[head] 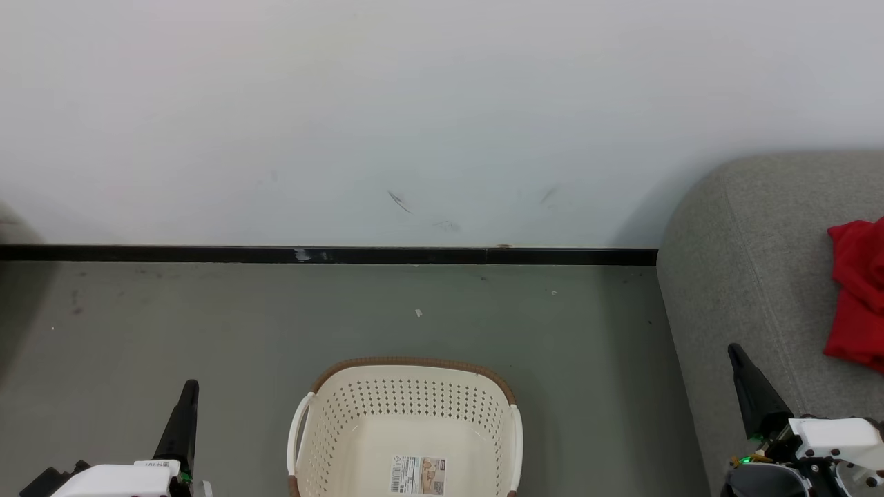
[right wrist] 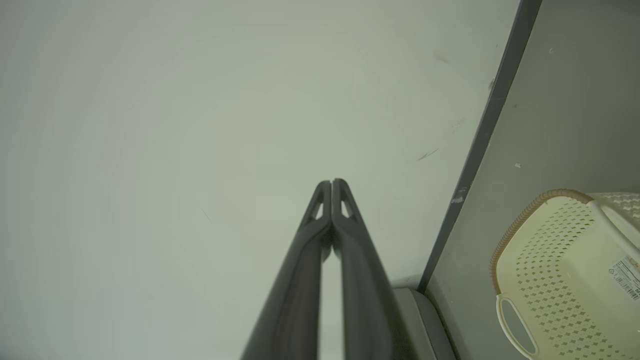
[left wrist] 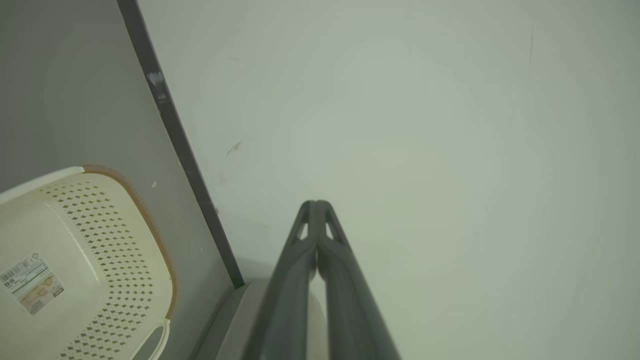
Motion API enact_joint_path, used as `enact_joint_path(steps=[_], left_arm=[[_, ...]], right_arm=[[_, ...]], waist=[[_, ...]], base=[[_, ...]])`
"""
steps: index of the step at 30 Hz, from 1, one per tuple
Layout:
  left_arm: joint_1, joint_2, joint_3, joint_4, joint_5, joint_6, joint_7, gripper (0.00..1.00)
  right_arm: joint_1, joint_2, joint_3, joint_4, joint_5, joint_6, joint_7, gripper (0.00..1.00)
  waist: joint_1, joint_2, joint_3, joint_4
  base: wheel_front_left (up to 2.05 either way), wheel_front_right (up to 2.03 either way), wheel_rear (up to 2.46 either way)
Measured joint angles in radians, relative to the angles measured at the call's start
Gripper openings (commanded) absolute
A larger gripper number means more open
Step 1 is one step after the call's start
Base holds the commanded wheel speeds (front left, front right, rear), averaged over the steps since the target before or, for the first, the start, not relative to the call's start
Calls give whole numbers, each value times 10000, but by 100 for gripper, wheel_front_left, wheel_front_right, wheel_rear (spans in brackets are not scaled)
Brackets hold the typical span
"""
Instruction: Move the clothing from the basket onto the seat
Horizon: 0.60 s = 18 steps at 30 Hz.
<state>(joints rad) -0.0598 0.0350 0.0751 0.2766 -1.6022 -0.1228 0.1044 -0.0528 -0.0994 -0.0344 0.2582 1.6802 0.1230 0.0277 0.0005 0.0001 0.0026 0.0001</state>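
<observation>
at lower left our left gripper [head: 190, 390] hangs over the floor, fingers pressed together on nothing. the perforated laundry basket [head: 411, 361] in the middle shows a bare bottom with a paper sticker; we see no red in it. on the right our right gripper [head: 736, 353], likewise closed and empty, rises beside the grey sofa [head: 746, 262], where the red clothing [head: 856, 297] lies bunched. we judge it light, limp and unbreakable; a raised fold is the place to pinch.
</observation>
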Motion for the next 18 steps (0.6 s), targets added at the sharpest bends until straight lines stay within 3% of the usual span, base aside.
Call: enact_joint_path(steps=[18], left_arm=[[0,-2,25,4,0,0,0,0]], right_arm=[[-25,2,-42,17,0,0,2,0]], waist=[[-1,-1,1,0]], base=[[0,0,0]])
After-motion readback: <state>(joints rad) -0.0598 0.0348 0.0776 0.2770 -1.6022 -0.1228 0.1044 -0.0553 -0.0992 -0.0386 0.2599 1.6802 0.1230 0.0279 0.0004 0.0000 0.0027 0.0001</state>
